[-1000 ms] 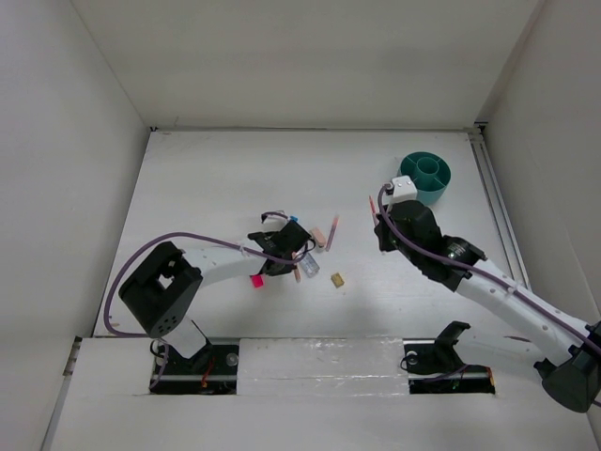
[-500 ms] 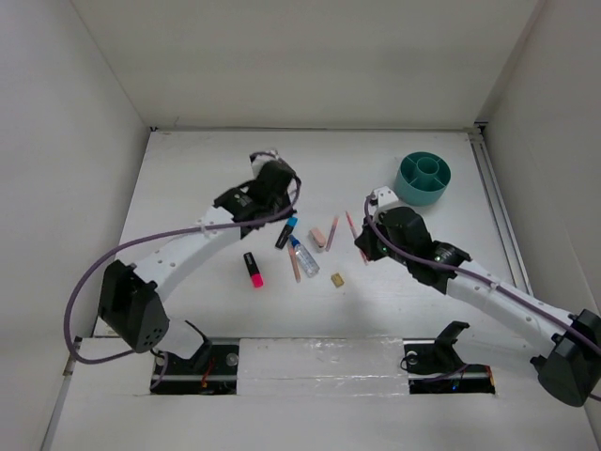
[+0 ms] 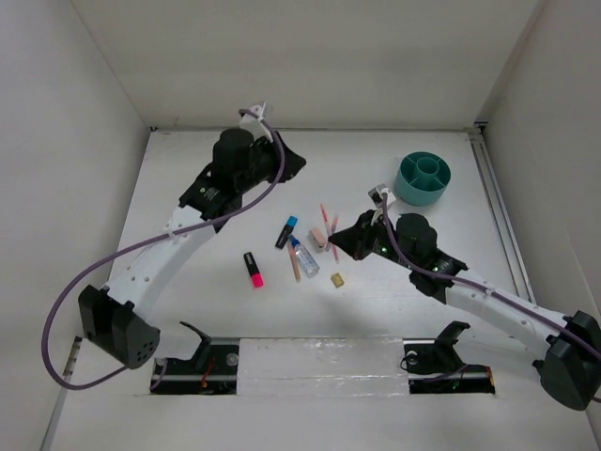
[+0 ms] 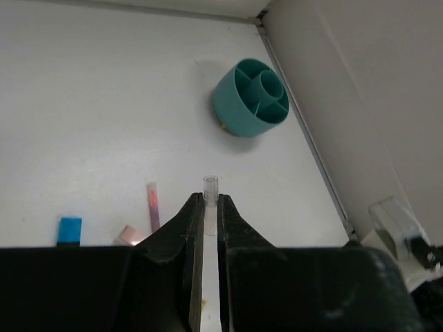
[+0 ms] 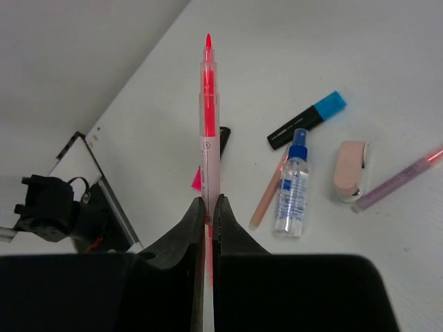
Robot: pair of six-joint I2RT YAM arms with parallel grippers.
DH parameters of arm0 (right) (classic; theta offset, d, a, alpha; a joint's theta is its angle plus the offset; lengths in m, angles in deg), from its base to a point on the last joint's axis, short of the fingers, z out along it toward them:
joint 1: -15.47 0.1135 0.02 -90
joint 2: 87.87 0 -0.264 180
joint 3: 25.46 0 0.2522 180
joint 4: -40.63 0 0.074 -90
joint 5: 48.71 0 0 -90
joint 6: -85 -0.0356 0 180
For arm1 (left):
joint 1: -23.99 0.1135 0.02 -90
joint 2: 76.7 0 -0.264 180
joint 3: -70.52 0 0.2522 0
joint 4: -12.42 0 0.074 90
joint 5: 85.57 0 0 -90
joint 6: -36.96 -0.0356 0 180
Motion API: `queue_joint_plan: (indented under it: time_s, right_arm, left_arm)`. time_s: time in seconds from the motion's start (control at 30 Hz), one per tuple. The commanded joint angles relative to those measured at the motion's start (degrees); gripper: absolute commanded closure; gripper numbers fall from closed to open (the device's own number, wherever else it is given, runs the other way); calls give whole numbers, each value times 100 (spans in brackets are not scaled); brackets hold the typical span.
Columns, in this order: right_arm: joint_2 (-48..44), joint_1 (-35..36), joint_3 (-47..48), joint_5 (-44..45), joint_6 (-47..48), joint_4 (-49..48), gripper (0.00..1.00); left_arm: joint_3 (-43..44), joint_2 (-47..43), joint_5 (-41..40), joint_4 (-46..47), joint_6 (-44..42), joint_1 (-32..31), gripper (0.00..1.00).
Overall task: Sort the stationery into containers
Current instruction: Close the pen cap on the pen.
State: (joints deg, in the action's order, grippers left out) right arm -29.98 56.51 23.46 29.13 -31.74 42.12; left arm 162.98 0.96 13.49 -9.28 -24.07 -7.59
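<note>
As both my pincers are clamped on pens, the stock stands thus.

Left pincer (image 4: 210,200): narrow, gripping a thin pale pen (image 4: 210,185) that pokes forward past the fingertips. It hangs high over the far middle of the table (image 3: 188,188) and faces the teal organiser (image 4: 250,97).

Right pincer (image 5: 208,204): narrow, gripping a pink pen (image 5: 209,117), tip forward. It hovers high above the loose pile and points away from the organiser.

Loose on the table: blue-capped marker (image 5: 308,119), small spray bottle (image 5: 291,187), pink stapler (image 5: 348,169), two thin pencils (image 5: 266,194) (image 5: 401,176), pink-capped marker (image 3: 253,269), tan block (image 3: 337,280).

Organiser: upright by the far right wall, well apart from the pile. Nothing lies in its compartments.

Handling, as I judge it:
- Tilt each pen upright over a slot.
- Lower the tip below the rim before I let go, or it may bounce out.
- Take one arm at a time so they don't crowd.
- My right must swing round first.
</note>
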Motion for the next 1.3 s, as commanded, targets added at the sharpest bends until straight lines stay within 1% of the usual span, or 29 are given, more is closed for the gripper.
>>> queue_joint_plan:
  time_s: [0.0,0.03,0.13,0.2,0.23,0.3,0.4,0.5,0.7,0.8,0.93,1.1,1.27]
  right_arm:
    - [109,80,-298,-515,-612,-1461,100]
    - [109,132,-299,-515,-665,-1610,100]
    - [109,194,-299,-462,-666,-1612,100]
    - [214,194,-246,-462,-718,-1848,100]
    - [275,194,-194,-549,-771,-1919,100]
    - [477,194,-114,-620,-894,-2068,100]
    - [557,246,-62,-796,-1061,-2462,100]
    - [618,247,-9,-796,-1123,-2464,100]
    - [346,299,-236,-691,-1377,-2964,100]
    - [153,369,-369,-437,-1518,-3325,100]
    - [30,589,-369,-94,-1571,-3325,100]
    - [-23,826,-431,415,-1764,-3387,100]
    - [99,880,-431,478,-1948,-3501,100]
  left_arm:
    - [-1197,-796,1105,1730,424,379,100]
    - [-1286,-884,1255,1804,521,458,100]
    - [-1287,-1017,1361,1761,355,459,100]
    - [-1531,-1096,1685,1936,416,459,100]
    - [-1628,-1096,1896,2285,486,459,100]
    - [-1769,-1149,2265,2490,487,459,100]
    - [-1875,-1254,2521,2727,548,459,100]
    - [-1980,-1324,2679,2912,548,459,100]
    - [-2183,-1605,2627,3149,548,459,100]
    - [-2306,-1606,2575,3264,600,459,100]
    - [-2429,-1720,2390,3466,654,459,100]
    - [-2666,-2071,2066,3589,654,459,100]
    - [-2780,-2238,1863,3650,654,459,100]
